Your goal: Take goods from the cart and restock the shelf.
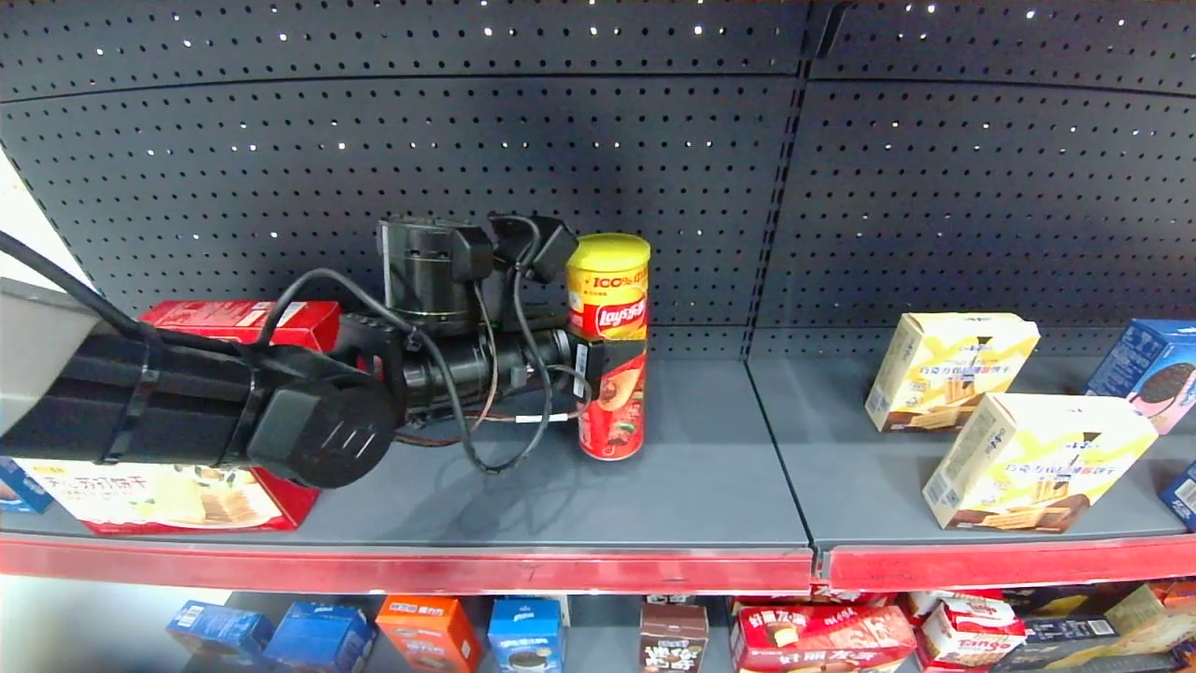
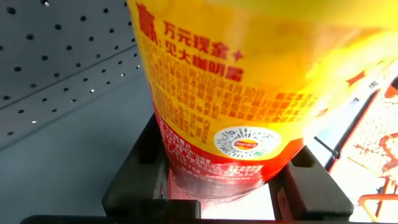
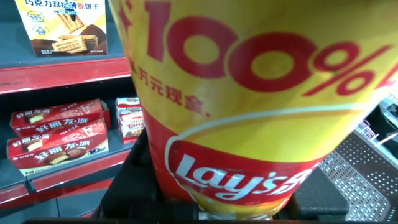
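Note:
A tall red-and-yellow chips can [image 1: 612, 346] stands upright on the grey shelf [image 1: 691, 486], just left of the shelf joint. My left gripper [image 1: 609, 374] comes in from the left and is shut on the can's middle; in the left wrist view the can [image 2: 230, 99] sits between the black fingers [image 2: 138, 171]. My right gripper [image 3: 224, 208] is shut on a second chips can [image 3: 249, 93] of the same kind, held in front of the lower shelves.
Two yellow biscuit boxes [image 1: 948, 369] [image 1: 1037, 458] and a blue box [image 1: 1145, 369] lie on the shelf's right half. A red box [image 1: 238, 322] lies behind my left arm, another [image 1: 168, 500] under it. Red snack boxes [image 3: 59, 134] fill lower shelves. A cart's mesh [image 3: 367, 171] shows beside the right can.

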Controlling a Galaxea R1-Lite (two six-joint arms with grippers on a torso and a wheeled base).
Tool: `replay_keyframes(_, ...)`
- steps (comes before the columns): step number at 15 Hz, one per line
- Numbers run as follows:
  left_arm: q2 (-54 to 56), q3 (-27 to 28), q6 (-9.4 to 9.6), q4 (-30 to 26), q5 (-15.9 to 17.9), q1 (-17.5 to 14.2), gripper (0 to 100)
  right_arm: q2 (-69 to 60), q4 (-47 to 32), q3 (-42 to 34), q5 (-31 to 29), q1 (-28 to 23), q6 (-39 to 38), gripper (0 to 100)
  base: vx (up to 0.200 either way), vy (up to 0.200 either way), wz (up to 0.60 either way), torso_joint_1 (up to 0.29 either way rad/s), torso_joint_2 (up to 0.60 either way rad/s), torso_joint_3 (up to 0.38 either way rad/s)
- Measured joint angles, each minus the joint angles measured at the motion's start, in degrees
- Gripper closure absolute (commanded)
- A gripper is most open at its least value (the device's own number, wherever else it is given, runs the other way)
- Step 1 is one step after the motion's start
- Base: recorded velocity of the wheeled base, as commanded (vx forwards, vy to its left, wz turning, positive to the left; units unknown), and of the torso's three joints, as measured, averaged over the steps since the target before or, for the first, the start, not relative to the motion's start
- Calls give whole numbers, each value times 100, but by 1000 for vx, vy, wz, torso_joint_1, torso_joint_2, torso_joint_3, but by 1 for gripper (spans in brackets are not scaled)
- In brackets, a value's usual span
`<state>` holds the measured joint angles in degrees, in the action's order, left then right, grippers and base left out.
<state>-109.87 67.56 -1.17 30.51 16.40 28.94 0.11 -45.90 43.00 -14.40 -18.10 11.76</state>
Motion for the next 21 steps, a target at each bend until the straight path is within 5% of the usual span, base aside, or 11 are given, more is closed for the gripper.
replay_keyframes(15,800,-1376,16,83,-178,411,100,-4,20,39,9,0,-117,100,0,0,0,0,0,0)
replay_keyframes(21,605,-1195,13,156,-241,407,100,-6,33,49,6,0,-123,100,0,0,0,0,0,0)
